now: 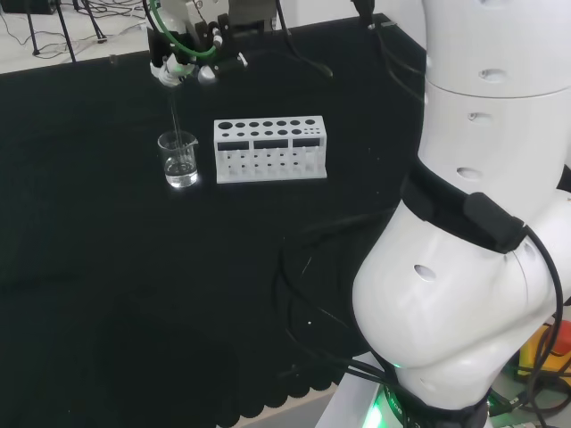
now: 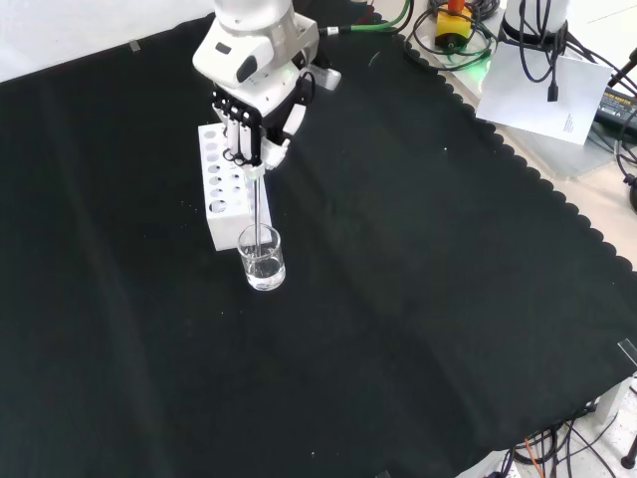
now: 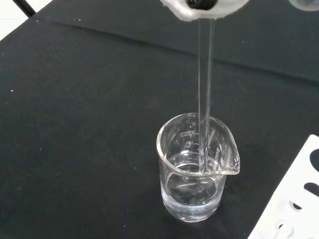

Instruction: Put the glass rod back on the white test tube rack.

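A clear glass rod hangs upright from the hand, whose fingers are curled round its top end. Its lower end dips into a small glass beaker that holds some clear liquid. In the head view the rod runs from the hand down into the beaker. The white test tube rack stands on the black cloth just to the right of the beaker there. In the front view the rack lies behind the beaker, partly under the hand; the rod is a thin line.
Black cables lie on the cloth near the arm's base in the head view. The white arm links stand at the right there. A corner of the rack shows beside the beaker in the wrist view.
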Robot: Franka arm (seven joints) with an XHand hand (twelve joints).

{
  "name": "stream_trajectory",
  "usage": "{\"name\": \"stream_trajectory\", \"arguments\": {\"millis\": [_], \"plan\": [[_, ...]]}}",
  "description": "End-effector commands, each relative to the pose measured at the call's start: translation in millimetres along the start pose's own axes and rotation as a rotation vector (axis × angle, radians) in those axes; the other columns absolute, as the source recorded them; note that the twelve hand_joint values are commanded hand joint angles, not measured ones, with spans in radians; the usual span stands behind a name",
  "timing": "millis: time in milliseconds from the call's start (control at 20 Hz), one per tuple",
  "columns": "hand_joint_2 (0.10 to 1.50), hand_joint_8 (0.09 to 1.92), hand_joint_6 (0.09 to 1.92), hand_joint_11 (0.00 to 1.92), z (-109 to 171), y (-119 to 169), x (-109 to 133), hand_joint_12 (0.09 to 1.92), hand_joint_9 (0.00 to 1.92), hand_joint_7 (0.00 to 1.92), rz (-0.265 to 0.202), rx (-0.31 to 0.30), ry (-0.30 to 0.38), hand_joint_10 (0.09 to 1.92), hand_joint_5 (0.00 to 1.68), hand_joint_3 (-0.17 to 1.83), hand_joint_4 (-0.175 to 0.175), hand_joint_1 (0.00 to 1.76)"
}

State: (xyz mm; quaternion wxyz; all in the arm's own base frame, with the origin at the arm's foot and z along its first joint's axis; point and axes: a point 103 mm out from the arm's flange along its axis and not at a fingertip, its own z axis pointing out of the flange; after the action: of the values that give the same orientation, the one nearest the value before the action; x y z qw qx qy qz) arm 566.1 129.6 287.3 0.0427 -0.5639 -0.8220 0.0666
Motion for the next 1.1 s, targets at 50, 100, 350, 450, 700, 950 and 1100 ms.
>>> {"name": "stream_trajectory", "arguments": {"millis": [50, 100, 350, 450, 700, 950, 1100], "plan": [[1.04, 0.69, 0.09, 1.73, -9.8, -5.0, 2.3, 0.32, 1.71, 1.34, 0.007, -0.016, -0.008, 0.48, 1.47, -0.17, -0.175, 1.33], [1.04, 0.69, 0.09, 1.73, -12.3, -4.7, 1.5, 0.32, 1.71, 1.34, 0.011, -0.02, -0.007, 0.48, 1.47, -0.17, -0.175, 1.33], [1.04, 0.69, 0.09, 1.73, -31.1, -9.1, 2.2, 0.32, 1.71, 1.34, 0.029, -0.033, 0.01, 0.48, 1.47, -0.17, -0.175, 1.33], [1.04, 0.69, 0.09, 1.73, -44.2, -13.0, 4.0, 0.32, 1.71, 1.34, 0.029, -0.042, 0.013, 0.48, 1.47, -0.17, -0.175, 1.33], [1.04, 0.69, 0.09, 1.73, -69.8, -33.9, 0.6, 0.32, 1.71, 1.34, 0.064, -0.058, 0.023, 0.48, 1.47, -0.17, -0.175, 1.33], [1.04, 0.69, 0.09, 1.73, -81.8, -55.6, -18.1, 0.32, 1.71, 1.34, 0.116, -0.074, 0.029, 0.48, 1.47, -0.17, -0.175, 1.33], [1.04, 0.69, 0.09, 1.73, -82.3, -64.5, -35.2, 0.32, 1.71, 1.34, 0.146, -0.074, 0.031, 0.47, 1.47, -0.17, -0.175, 1.33]]}}
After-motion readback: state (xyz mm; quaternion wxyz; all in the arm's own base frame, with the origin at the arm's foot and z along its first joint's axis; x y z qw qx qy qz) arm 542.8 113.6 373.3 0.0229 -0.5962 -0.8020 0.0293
